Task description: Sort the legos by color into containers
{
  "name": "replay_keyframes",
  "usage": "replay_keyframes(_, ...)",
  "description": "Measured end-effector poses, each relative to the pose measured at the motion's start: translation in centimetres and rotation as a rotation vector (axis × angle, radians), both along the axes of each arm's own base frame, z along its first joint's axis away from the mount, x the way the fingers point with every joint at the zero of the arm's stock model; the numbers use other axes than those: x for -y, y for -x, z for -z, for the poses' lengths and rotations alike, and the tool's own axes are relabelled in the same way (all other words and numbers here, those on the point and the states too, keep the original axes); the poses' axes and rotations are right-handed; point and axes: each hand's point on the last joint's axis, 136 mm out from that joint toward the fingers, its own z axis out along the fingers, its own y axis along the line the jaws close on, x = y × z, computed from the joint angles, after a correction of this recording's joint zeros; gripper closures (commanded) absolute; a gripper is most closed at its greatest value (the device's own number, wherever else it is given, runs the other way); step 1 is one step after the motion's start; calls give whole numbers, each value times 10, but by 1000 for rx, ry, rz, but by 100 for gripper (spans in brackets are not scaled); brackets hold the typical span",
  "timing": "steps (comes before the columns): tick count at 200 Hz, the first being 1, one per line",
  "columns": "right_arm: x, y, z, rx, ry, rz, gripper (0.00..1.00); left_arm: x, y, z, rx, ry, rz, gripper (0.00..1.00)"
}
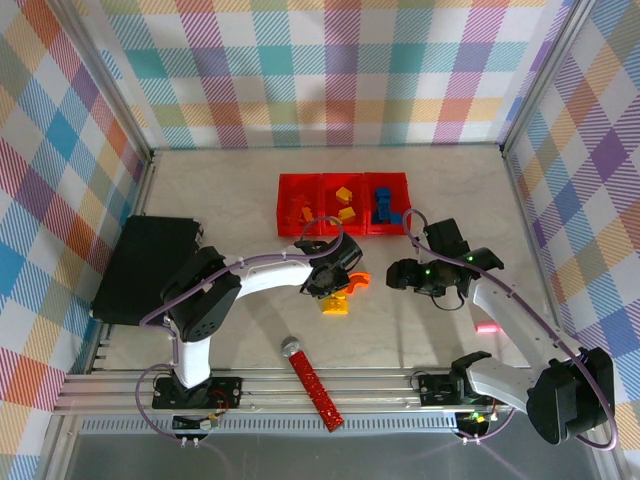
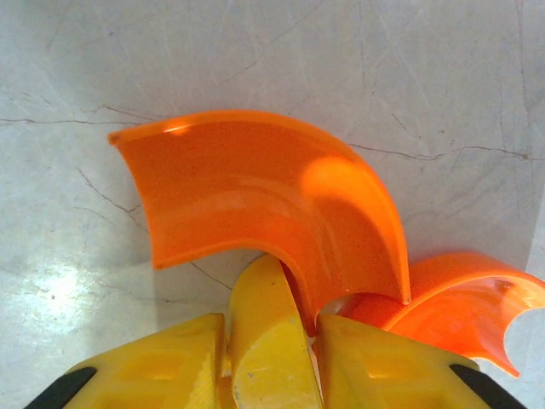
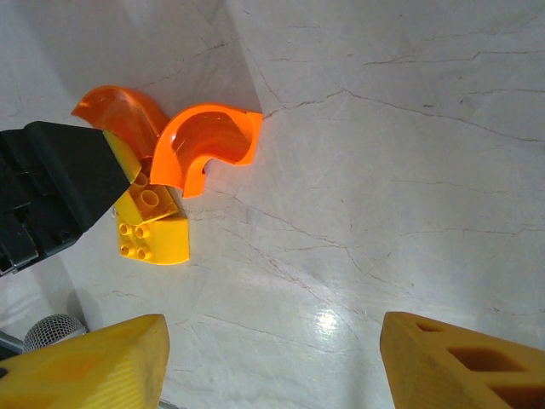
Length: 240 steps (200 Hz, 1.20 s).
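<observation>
While between left fingers, one yellow brick

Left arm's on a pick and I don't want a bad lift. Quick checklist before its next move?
1. Yellow brick sits in the left gripper: ok.
2. Fingers tight on it: cannot tell.
3. Brick free of the orange arch: not ok, the arch lies against it.
4. Right gripper out of the way: ok, open, empty, off to the side.
5. Middle bin takes yellow: ok, yellow pieces inside.
</observation>
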Motion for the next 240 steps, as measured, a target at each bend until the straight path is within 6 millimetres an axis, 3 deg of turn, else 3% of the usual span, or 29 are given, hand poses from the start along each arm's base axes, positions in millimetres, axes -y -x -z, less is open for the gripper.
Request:
replay_keyframes(119,1,3,2,-12,6,-1,33,3,-2,-9,25,-16,85,89)
replay_keyframes(143,2,4,3,-17,10,-3,33,2,-3,-29,52,-13,112,91)
replay_keyframes(198,4,4,6,-26,30,-3,32,5,-13,-104,172,34,166,91)
replay_keyframes(240,5,-1,6,-20,48,-7,32,4,-30,-137,231,27,205,91)
